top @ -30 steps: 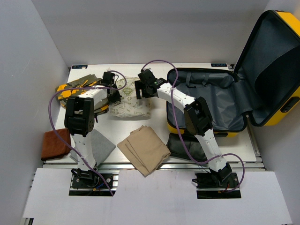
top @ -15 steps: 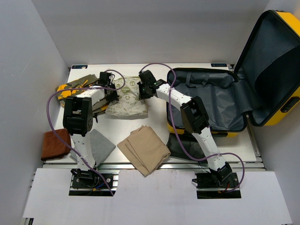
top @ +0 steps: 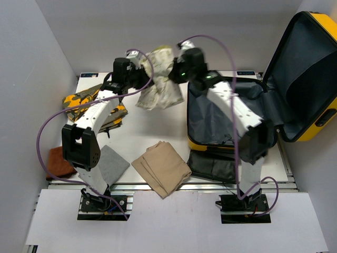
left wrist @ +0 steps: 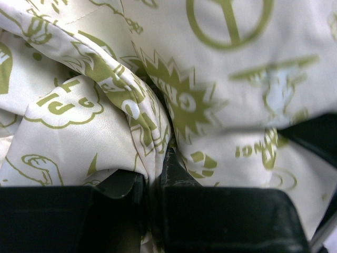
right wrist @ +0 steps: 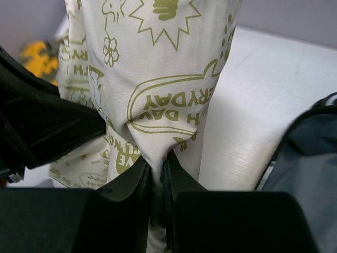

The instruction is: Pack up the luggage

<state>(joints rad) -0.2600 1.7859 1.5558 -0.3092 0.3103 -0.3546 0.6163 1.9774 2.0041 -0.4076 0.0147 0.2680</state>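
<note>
Top: now holds printed cloth (top: pixel 158 92) up off surface (top: pixel 158 129), just left of open luggage (top: pixel 231 124), btwn left gripper (top: pixel 141 79) & right gripper (top: pixel 174 67); no longer lies flat.
Left wrist: nearly shut, pinches a cloth fold.
Right wrist: just closed from wide, clamps cloth; luggage lining at right.
Looks ready to swing over into luggage.

Yellow luggage (top: pixel 263 115) lies open at right; grey lining showing

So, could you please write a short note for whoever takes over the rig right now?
Grippers: left gripper and right gripper both shut on the printed cloth, held up left of the open suitcase.
Done: nothing shows inside the suitcase yet.
Left: lower this cloth in, then the tan cloth, grey cloth, brown cloth and yellow garment on the table.
</note>
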